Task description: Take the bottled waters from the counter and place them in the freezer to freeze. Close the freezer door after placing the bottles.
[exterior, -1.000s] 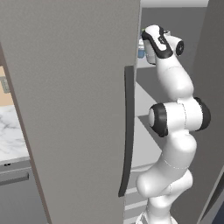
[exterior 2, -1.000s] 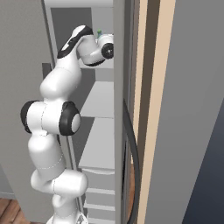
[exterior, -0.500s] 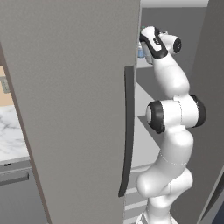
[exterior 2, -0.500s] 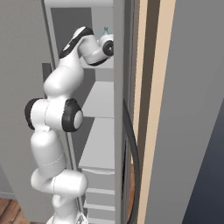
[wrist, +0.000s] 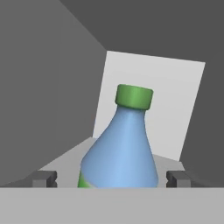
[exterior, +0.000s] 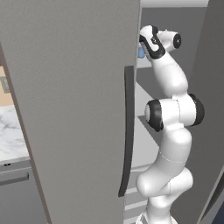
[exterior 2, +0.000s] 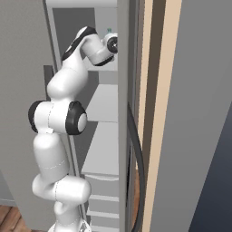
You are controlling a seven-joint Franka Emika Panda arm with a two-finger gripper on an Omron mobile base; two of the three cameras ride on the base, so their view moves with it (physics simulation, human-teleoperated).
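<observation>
Translucent blue bottle [wrist: 120, 148] with green cap stands upright on a white shelf inside the freezer [exterior 2: 106, 131]. Grey freezer door [exterior: 70, 105] with long dark handle hangs open. Marble counter [exterior: 11, 135] at far left.

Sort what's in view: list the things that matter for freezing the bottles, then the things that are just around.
Part of the job:
- blue bottled water, green cap, standing on a white freezer shelf
- gripper, open, fingers either side of the bottle
- freezer door, open, dark handle
- counter, marble

Just around:
- grey drawer front under the counter
- wood floor
</observation>
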